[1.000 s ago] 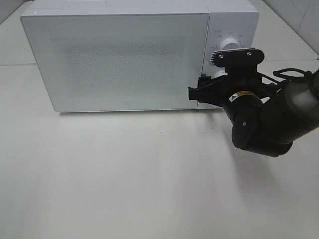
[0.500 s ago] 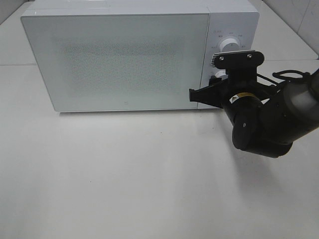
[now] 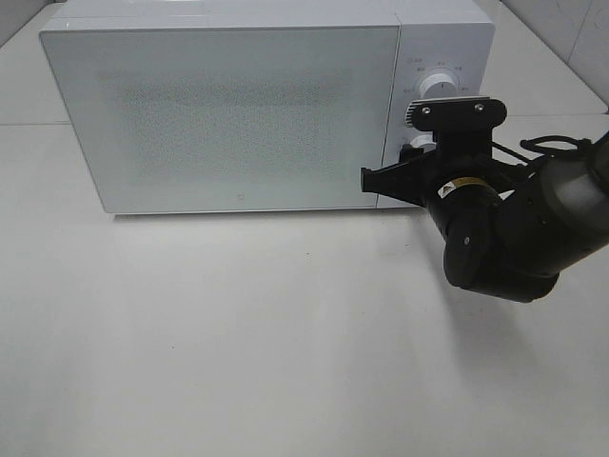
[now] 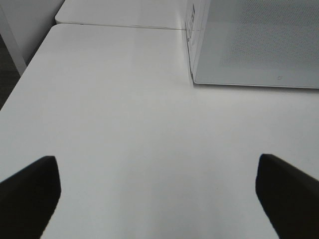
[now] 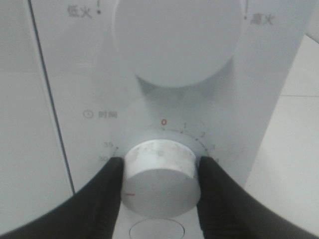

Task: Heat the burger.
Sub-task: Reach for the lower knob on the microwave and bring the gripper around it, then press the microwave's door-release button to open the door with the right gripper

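Note:
The burger is hidden; nothing of it shows through the frosted door of the closed white microwave (image 3: pixel 228 114). My right gripper (image 5: pixel 159 172) is shut on the microwave's lower timer knob (image 5: pixel 158 162), with a dark finger (image 5: pixel 107 186) pressed on each side of it. From the high camera the right gripper (image 3: pixel 417 150) sits against the control panel at the microwave's right end. My left gripper (image 4: pixel 159 199) hangs open over bare table, off the microwave's left end, with nothing between its fingers.
Above the timer knob is a second, larger power knob (image 5: pixel 174 40), also seen as the upper power knob (image 3: pixel 440 84). The microwave's left front corner (image 4: pixel 192 79) stands ahead of the left gripper. White table (image 3: pixel 238 333) spreads in front of the microwave.
The right gripper's fingers have closed in onto the timer knob. The left gripper and the microwave door have not moved.

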{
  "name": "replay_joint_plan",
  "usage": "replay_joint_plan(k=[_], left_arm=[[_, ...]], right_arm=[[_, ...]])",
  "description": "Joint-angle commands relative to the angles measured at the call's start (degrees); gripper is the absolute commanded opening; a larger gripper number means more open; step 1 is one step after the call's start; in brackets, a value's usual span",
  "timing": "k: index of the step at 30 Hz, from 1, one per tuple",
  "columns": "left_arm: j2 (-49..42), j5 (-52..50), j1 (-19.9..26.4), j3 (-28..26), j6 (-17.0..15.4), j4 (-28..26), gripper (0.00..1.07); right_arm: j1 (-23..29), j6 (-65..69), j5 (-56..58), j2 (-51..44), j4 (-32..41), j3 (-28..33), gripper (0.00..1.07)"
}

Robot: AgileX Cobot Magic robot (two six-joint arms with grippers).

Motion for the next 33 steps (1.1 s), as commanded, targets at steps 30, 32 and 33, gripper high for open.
replay_joint_plan(k=[30,32,33], left_arm=[[-1.55,-0.34,-0.06,0.06,0.00,-0.29,1.01],[-1.55,-0.34,-0.06,0.06,0.00,-0.29,1.01],[-1.55,-0.34,-0.06,0.06,0.00,-0.29,1.01]], right_arm=[[-0.23,88.18,-15.01,-0.11,-11.75,-0.80,0.02],[-0.23,88.06,-14.67,-0.11,-11.80,-0.80,0.03],[-0.23,88.06,-13.64,-0.11,-11.86,-0.80,0.05]])
